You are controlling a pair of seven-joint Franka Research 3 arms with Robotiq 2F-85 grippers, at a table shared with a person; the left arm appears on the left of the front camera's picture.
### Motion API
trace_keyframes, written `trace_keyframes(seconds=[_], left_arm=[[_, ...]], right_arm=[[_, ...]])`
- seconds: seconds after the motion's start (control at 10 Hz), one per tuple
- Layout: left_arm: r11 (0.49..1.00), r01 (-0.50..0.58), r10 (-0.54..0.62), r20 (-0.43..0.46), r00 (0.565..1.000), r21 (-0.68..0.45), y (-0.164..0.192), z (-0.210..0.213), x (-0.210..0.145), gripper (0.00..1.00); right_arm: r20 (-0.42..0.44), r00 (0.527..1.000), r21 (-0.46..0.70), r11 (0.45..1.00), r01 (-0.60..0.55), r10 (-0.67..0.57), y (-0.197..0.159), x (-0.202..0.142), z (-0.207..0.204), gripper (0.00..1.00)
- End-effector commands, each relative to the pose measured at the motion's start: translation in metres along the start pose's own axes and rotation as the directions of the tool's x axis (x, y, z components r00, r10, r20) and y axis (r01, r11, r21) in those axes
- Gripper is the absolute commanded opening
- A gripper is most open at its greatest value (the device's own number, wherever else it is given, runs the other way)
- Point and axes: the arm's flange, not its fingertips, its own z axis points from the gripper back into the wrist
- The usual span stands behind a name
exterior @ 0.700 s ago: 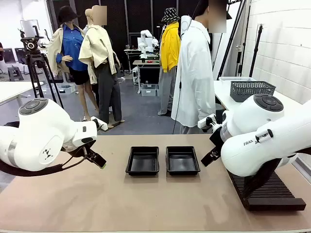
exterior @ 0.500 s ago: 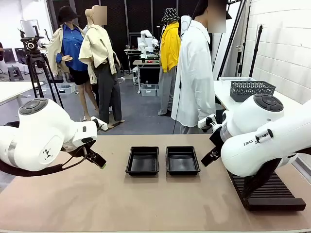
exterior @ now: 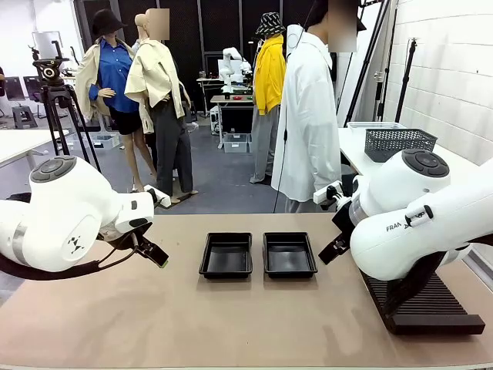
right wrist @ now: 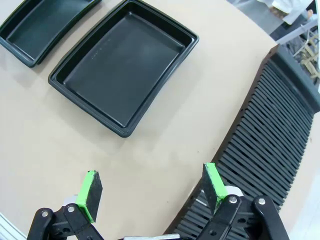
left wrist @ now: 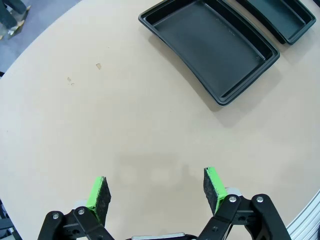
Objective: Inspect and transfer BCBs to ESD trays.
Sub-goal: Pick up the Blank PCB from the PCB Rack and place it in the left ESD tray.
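Two empty black ESD trays sit side by side at the table's middle, the left tray (exterior: 226, 255) and the right tray (exterior: 289, 254). No BCBs are in view. My left gripper (exterior: 158, 257) hovers left of the trays, and in the left wrist view it (left wrist: 156, 187) is open over bare table, with the nearer tray (left wrist: 215, 47) ahead and the other tray (left wrist: 280, 17) beyond. My right gripper (exterior: 333, 248) hangs right of the trays. In the right wrist view it (right wrist: 152, 189) is open above the table, between a tray (right wrist: 125, 70) and the rack, with the second tray (right wrist: 40, 22) farther off.
A long black slotted rack (exterior: 431, 308) (right wrist: 270, 135) lies at the table's right, partly under my right arm. A person in a white coat (exterior: 308, 123) stands at the far side. A grey mesh basket (exterior: 399, 142) rests on a side table at the back right.
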Motion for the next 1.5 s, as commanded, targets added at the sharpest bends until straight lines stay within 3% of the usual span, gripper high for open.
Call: trace_keyframes(seconds=[0.0,1.1,1.4], left_arm=[[1.000,-0.001,0.001,0.000,1.000,0.000,0.000,0.000,0.000,0.98],[1.000,0.000,0.000,0.000,1.000,0.000,0.000,0.000,0.000,0.98],[0.999,-0.038,0.038,0.004,0.999,0.007,0.012,0.034,0.009,0.98]], right_arm=[[0.000,1.000,0.000,1.000,0.000,0.000,0.000,0.000,0.000,1.00],[0.000,1.000,0.000,1.000,0.000,0.000,0.000,0.000,0.000,1.00],[-0.003,0.999,0.027,0.999,0.039,-0.039,-0.010,0.010,0.028,1.00]])
